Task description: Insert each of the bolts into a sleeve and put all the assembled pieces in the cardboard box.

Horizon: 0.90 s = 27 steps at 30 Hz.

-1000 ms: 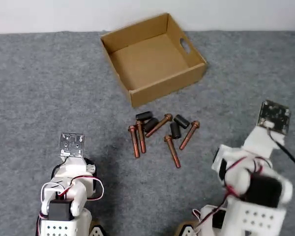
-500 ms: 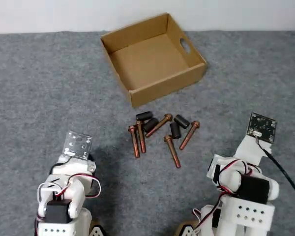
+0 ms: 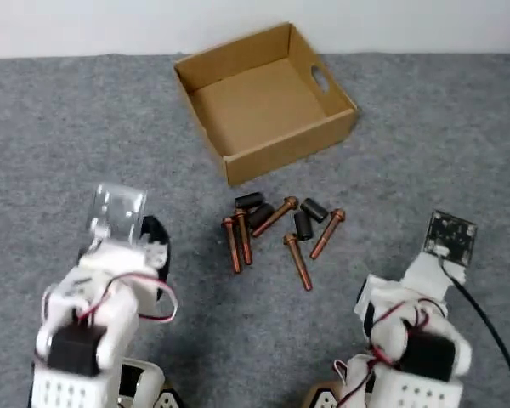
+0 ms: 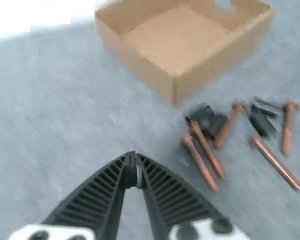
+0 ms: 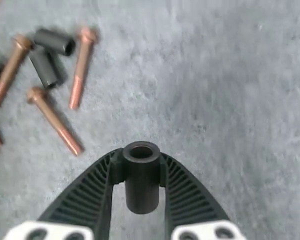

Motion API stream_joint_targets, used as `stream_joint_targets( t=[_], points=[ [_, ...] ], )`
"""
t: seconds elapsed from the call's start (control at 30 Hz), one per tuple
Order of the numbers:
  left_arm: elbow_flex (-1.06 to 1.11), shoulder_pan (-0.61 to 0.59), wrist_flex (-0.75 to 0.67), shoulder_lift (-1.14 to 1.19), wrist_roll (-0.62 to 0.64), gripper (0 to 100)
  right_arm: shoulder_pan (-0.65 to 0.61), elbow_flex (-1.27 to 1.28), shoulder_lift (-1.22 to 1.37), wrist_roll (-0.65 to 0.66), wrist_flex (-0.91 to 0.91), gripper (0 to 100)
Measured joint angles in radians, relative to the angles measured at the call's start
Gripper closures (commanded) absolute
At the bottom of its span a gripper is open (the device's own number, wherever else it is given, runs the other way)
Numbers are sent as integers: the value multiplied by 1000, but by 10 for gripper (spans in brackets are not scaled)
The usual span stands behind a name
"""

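Several copper bolts (image 3: 298,262) and black sleeves (image 3: 303,224) lie in a loose pile on the grey mat, just in front of the open cardboard box (image 3: 276,157). My left gripper (image 4: 135,161) is shut with nothing in it and hangs over bare mat, short of the bolts (image 4: 204,161) and to their left. Beyond it I see the box (image 4: 135,60). My right gripper (image 5: 140,160) is shut on a black sleeve (image 5: 141,182), held upright with its bore showing. It hangs to the right of the pile, where bolts and loose sleeves (image 5: 54,41) lie.
The left arm (image 3: 110,280) stands at the near left and the right arm (image 3: 412,323) at the near right. Grey mat covers the table. A pale wall edge runs behind the box. The box has a hand hole (image 3: 320,81) in its right wall.
The left arm has swung forward and up, towards the pile. The right arm has lowered a little, still with the sleeve. The bolts and loose sleeves have not moved.
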Motion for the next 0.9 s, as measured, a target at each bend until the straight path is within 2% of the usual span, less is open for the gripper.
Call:
stream_joint_targets(
  t=[0.17, 0.33, 0.4, 0.5, 0.6, 0.9],
  points=[
    [-192, 77, 153, 387, 149, 994, 0, 25, -126, 0, -8, 991],
    [-333, 127, 183, 715, 206, 991, 0, 25, -146, 0, -9, 991],
    [-394, 140, 186, 830, 210, 959, 0, 25, -147, 0, -9, 991],
    [-476, 137, 186, 987, 216, 850, 0, 25, -147, 0, -9, 991],
    [-534, 138, 186, 1125, 252, 761, 0, 25, -147, 0, -9, 991],
    [-680, 158, 184, 1321, 302, 758, 0, 25, -147, 0, -9, 991]
  ],
)
